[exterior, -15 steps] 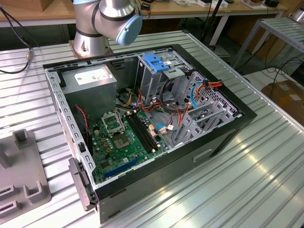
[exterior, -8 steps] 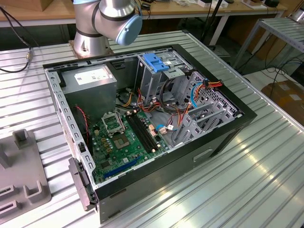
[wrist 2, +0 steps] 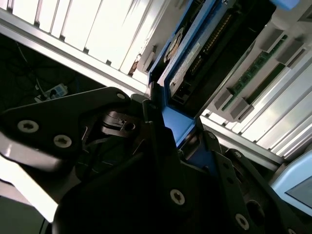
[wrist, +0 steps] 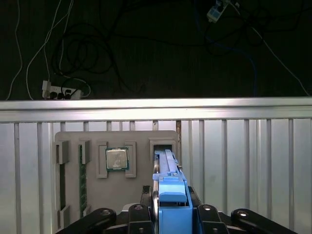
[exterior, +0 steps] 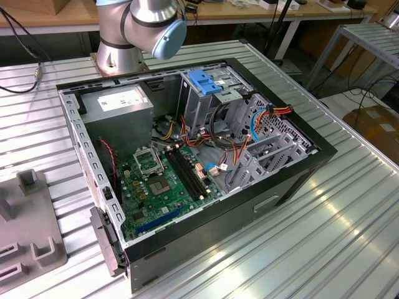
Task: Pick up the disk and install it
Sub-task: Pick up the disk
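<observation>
The disk (wrist: 169, 178) is a grey drive in a bright blue carrier rail, standing on edge over a slot of the grey parts tray (wrist: 97, 139). In both wrist views my gripper (wrist: 169, 194) has its dark fingers (wrist: 146, 195) pressed against the two sides of the blue rail, so it is shut on the disk. The second wrist view shows the disk's labelled face (wrist 2: 185, 58) rising from between the fingers of the gripper (wrist 2: 175, 111). In the exterior view the open computer case (exterior: 293, 180) lies on the slatted metal table.
The tray also holds a processor chip (wrist: 117, 159) and memory sticks (wrist: 82, 181). Inside the case are a motherboard (exterior: 162, 180), a grey power-supply box (exterior: 118, 106), a metal cage topped by a blue bracket (exterior: 204, 81) and loose cables (exterior: 249, 124). The arm's base (exterior: 134, 31) stands behind the case.
</observation>
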You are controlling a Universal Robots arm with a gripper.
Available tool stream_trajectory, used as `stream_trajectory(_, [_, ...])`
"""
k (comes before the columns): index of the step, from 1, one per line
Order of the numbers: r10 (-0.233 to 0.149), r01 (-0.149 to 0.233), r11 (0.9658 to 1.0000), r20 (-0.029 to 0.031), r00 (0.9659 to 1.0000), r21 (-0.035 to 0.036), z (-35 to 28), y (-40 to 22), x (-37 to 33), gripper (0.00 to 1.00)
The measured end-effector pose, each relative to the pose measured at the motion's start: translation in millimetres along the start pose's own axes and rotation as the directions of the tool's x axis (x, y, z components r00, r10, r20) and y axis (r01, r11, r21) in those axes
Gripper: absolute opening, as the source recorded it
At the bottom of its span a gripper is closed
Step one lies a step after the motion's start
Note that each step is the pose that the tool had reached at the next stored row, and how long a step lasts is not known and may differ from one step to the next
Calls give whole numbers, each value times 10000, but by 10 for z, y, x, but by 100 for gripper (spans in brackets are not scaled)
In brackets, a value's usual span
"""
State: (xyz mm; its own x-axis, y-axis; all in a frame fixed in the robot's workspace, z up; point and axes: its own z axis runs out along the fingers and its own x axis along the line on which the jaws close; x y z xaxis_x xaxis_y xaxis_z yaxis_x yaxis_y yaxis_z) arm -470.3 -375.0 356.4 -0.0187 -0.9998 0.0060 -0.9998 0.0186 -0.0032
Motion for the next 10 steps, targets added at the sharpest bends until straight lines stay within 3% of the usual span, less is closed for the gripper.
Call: stream_trajectory(10, [0,0,10000,1,10000,-1,-212,-1,1,37])
